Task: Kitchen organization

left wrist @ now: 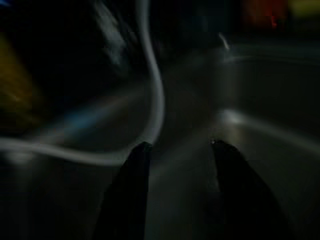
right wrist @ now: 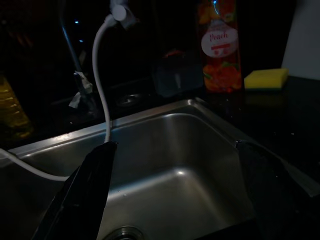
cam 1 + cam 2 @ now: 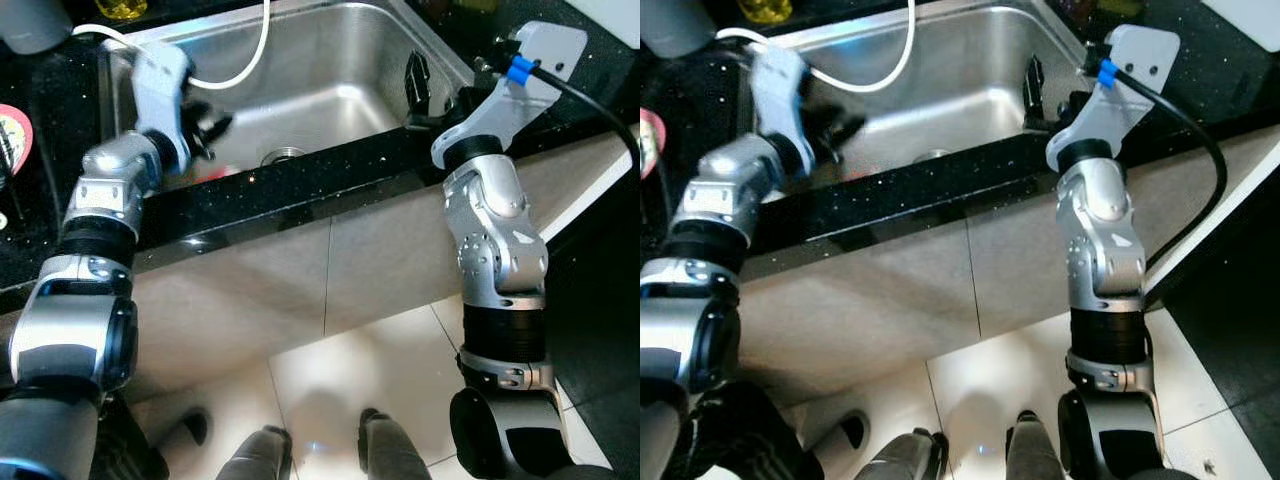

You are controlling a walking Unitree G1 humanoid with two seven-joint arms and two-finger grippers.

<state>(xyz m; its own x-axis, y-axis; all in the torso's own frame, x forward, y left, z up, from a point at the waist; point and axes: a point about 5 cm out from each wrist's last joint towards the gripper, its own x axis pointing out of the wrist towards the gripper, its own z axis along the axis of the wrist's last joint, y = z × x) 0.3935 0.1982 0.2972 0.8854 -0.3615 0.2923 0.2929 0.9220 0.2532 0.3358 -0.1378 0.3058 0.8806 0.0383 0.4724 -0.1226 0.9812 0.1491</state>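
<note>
A: Item 1 — sink, steel, set in black counter. Status?
B: Basin bare save drain, white hose & a red item near the front rim. Step in hand, by my read: approach — both claws over the basin, nothing picked yet.
A: Claws?
B: Left claw — fingers parted a little, holding nothing, at the left rim by the hose. Right claw — spread wide, empty, at the right rim.
A: Hose orientation?
B: Hangs from a fitting behind the sink, long axis down into the basin, then curves to the robot's left.
A: Other stock?
B: Peach bottle, yellow sponge on counter behind. Next prob. needs a reach past the basin.
</note>
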